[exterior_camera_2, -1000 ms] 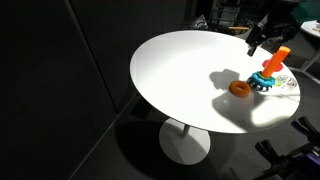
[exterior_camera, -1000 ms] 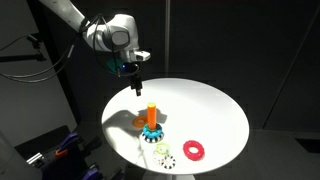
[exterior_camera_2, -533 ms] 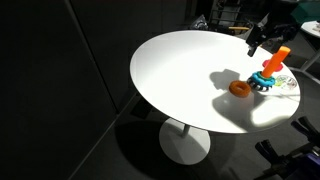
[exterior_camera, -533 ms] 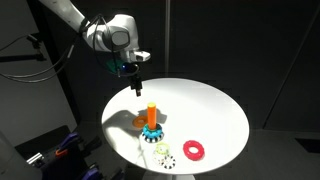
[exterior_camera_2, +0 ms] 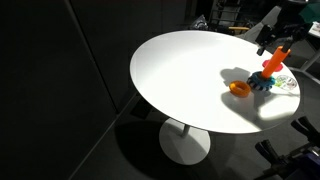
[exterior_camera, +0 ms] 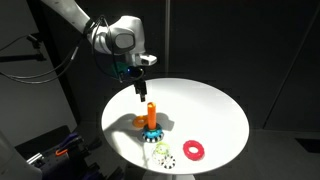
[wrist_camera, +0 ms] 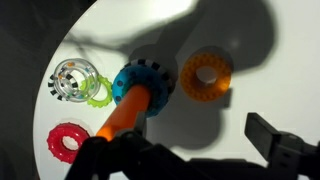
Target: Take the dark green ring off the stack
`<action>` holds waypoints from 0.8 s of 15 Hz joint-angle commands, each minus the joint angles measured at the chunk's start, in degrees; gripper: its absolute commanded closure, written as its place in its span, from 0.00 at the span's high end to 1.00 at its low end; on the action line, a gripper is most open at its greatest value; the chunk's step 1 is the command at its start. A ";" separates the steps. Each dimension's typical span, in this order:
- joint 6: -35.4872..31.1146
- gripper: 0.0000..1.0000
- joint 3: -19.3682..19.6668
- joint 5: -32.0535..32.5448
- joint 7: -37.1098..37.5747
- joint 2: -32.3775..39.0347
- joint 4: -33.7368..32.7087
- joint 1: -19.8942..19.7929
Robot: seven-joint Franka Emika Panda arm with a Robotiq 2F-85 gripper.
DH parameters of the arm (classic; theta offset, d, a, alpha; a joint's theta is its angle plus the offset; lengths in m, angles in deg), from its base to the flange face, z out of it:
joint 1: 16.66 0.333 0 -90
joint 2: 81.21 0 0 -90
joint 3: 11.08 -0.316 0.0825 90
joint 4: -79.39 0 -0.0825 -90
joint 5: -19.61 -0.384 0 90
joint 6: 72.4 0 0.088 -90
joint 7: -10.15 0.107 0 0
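Observation:
The stack is an upright orange peg [exterior_camera: 151, 111] with a blue toothed ring [exterior_camera: 152, 130] around its foot, standing on the round white table [exterior_camera: 205, 105]. It shows in both exterior views and in the wrist view [wrist_camera: 127, 113]. I cannot make out the dark green ring in any view; the blue toothed ring [wrist_camera: 141, 85] covers the peg's foot. My gripper [exterior_camera: 139, 90] hangs open and empty just above and beside the peg top [exterior_camera_2: 276, 58]. In the wrist view its fingers [wrist_camera: 190, 152] stand wide apart, with the peg top close by the left one.
An orange ring [wrist_camera: 207, 75] lies beside the stack. A pale yellow-green gear ring [wrist_camera: 98, 93], a clear ring [wrist_camera: 75, 80] and a loose red ring [wrist_camera: 68, 141] lie on the other side, near the table's edge [exterior_camera: 170, 170].
My gripper has moved across the table toward the peg and now hangs close over its top. The rings have not moved.

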 commanded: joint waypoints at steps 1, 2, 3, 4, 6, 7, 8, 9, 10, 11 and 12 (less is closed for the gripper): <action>-0.54 1.00 1.40 -0.78 -2.72 -0.63 1.17 -1.45; -0.93 1.00 1.75 -0.82 -3.25 -0.59 1.45 -1.82; -1.58 1.00 2.07 -0.82 -3.67 -0.53 1.79 -2.17; -2.61 1.00 2.33 -0.86 -4.36 -0.41 2.29 -2.47; -5.12 1.00 2.67 -0.93 -5.20 -0.28 3.59 -2.84; -6.66 1.00 2.75 -0.71 -5.49 -0.28 4.43 -2.96; -8.67 1.00 2.82 -0.43 -5.49 -0.31 5.48 -3.04; -10.50 1.00 2.88 -0.22 -5.65 -0.19 6.39 -3.09; -12.05 1.00 2.94 -0.11 -5.78 -0.02 7.15 -3.08; -13.41 1.00 3.01 -0.05 -5.84 0.25 7.88 -3.06; -14.68 1.00 3.09 0.22 -5.69 0.57 8.58 -3.04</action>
